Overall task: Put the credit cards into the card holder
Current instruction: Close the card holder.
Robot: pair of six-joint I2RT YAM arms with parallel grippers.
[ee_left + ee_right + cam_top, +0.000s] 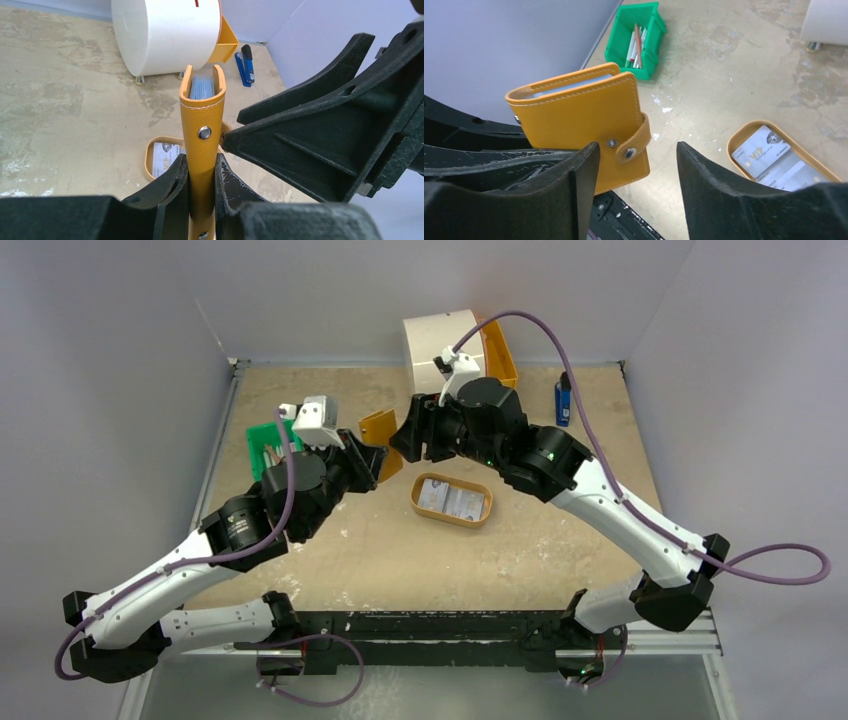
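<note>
My left gripper [201,175] is shut on the orange-tan card holder [202,120] and holds it on edge above the table; pale blue inner sleeves show at its top. In the top view the holder [380,430] stands between my left gripper [368,462] and my right gripper [405,438]. My right gripper [636,155] is open, and the holder's snap strap [630,152] lies between its fingers, off its stud. The credit cards [774,160] lie in the oval tan tray [744,137], also seen in the top view [452,498].
A green bin [636,35] of white and brown sticks stands at the far left, also in the top view [262,445]. A white cabinet [438,340] with an orange drawer [498,350] stands at the back. A blue object [563,400] lies at the back right.
</note>
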